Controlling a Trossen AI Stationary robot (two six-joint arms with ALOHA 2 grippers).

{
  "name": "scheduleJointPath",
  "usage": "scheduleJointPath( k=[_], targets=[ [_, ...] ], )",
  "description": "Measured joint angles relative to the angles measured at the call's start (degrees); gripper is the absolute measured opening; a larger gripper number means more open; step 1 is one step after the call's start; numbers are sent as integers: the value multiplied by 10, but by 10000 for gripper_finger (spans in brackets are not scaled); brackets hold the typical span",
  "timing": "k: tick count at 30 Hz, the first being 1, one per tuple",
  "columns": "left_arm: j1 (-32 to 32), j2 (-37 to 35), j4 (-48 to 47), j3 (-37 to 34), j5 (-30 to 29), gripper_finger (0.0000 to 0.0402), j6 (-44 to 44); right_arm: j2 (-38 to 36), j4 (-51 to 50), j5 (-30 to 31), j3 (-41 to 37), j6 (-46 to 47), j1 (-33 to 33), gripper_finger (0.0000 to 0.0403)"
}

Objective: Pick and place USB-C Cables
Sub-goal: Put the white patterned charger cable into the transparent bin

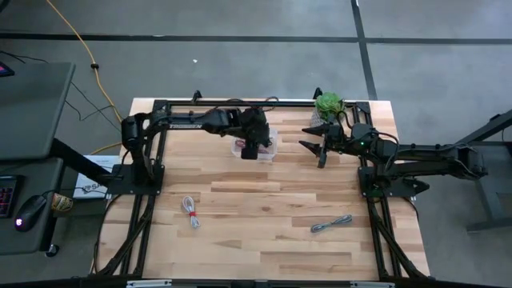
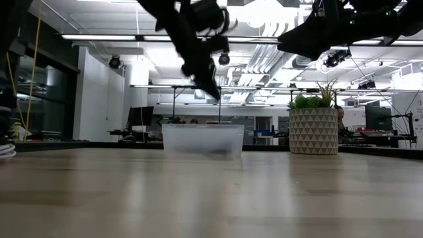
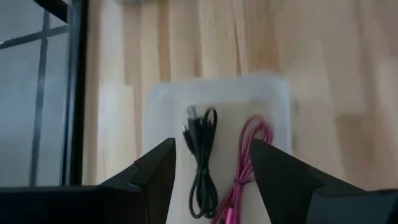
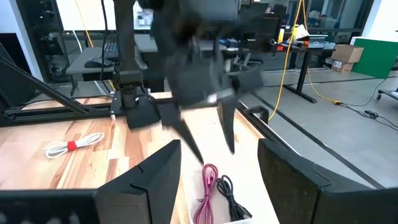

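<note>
A clear plastic bin (image 1: pixel 271 152) stands near the table's far edge. Inside it lie a black cable bundle (image 3: pixel 202 162) and a dark red one (image 3: pixel 245 168), side by side on the bin's floor. My left gripper (image 3: pixel 211 171) hangs open above the bin, holding nothing. My right gripper (image 1: pixel 320 148) is open in the air just right of the bin, pointing at it. The white cable with a red tie (image 1: pixel 191 212) lies on the table's near left part. The grey cable (image 1: pixel 331 225) lies on the near right part.
A potted green plant (image 1: pixel 328 105) in a patterned pot (image 2: pixel 312 131) stands at the far edge, right of the bin and close behind my right gripper. Black frame rails (image 1: pixel 148 200) run along the table's left and right sides. Bare wood spreads between the two loose cables.
</note>
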Motion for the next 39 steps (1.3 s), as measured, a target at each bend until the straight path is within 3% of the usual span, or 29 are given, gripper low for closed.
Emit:
scheduleJointPath(
  k=[4,8,19,24,29,39],
  targets=[
    [-2,-50,2,1,78,189,-56,0,-5,0,0,-7,0,204],
    [-2,-127,73,-54,161,189,-121,0,-5,5,0,-15,0,204],
    [-8,-420,570,-461,179,188,-229,0,-5,5,0,-15,0,204],
    [-20,-495,717,-583,177,188,-243,0,7,5,0,-15,0,204],
    [-27,-539,755,-641,164,188,-253,0,10,5,0,-6,0,204],
    [-28,-566,759,-647,162,188,-258,0,10,5,0,6,0,204]
  ],
)
